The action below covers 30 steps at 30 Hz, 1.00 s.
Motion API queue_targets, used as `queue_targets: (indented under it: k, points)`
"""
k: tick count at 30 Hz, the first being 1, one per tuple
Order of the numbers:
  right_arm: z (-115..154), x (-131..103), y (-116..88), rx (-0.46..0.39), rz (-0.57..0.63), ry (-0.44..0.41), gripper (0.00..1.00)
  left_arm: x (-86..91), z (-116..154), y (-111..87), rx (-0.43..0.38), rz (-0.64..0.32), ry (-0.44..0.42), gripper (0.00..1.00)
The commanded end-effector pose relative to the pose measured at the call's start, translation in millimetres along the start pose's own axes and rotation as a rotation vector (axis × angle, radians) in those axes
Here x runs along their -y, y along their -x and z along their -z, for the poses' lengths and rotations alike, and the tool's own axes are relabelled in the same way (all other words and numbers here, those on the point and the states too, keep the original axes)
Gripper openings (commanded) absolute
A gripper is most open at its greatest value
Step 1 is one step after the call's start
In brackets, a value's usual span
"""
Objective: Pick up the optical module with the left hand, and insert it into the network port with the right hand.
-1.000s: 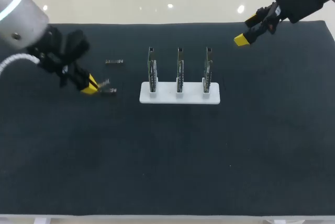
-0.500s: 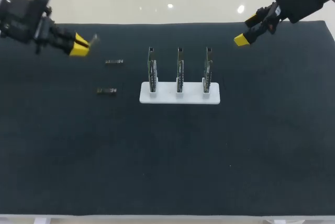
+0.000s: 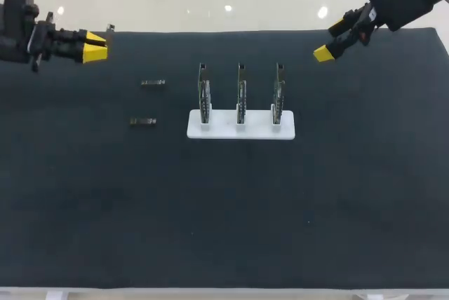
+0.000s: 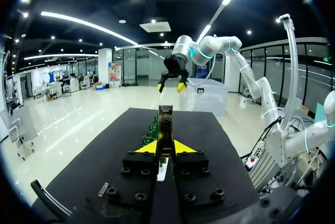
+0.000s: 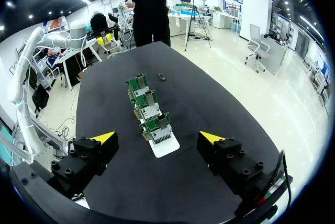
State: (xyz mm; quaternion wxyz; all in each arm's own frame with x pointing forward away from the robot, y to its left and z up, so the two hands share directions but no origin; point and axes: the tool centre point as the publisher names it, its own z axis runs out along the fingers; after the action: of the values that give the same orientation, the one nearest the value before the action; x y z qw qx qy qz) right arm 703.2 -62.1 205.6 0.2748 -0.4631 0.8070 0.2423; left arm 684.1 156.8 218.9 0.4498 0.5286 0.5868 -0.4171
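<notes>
In the head view the left gripper (image 3: 88, 37) sits far left of the port boards (image 3: 240, 93), the right gripper (image 3: 328, 41) far right; the left wrist view shows the optical module (image 4: 165, 139) pinched crosswise between its tips, standing upright; the right wrist view shows splayed, empty fingers (image 5: 103, 138).

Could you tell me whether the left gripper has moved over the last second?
Yes: the left gripper has drawn back from the white stand, to the table's far left corner.
</notes>
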Motion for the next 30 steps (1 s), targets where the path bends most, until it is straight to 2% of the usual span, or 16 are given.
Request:
queue_targets:
  k: [1, 9, 12, 16, 26, 30]
  points:
    - [-0.5, 0.3, -0.2, 0.002, 0.001, 0.001, 1.00, 0.5, -0.7, -3.0, 0.059, -0.003, 0.003, 0.00]
    - [-0.5, 0.3, -0.2, 0.002, 0.001, 0.001, 1.00, 0.5, -0.7, -3.0, 0.059, -0.003, 0.003, 0.00]
    - [-0.5, 0.3, -0.2, 0.002, 0.001, 0.001, 1.00, -8.2, -17.1, -2.6, 0.158, -0.120, -0.024, 0.00]
    - [-0.5, 0.3, -0.2, 0.002, 0.001, 0.001, 1.00, -22.1, -44.1, 2.8, 0.236, -0.179, -0.032, 0.00]
    - [-0.5, 0.3, -0.2, 0.002, 0.001, 0.001, 1.00, -49.9, -98.5, 21.0, 0.320, -0.174, -0.020, 0.00]
    - [-0.5, 0.3, -0.2, 0.002, 0.001, 0.001, 1.00, -56.6, -116.3, 24.3, 0.308, -0.180, 0.003, 0.00]
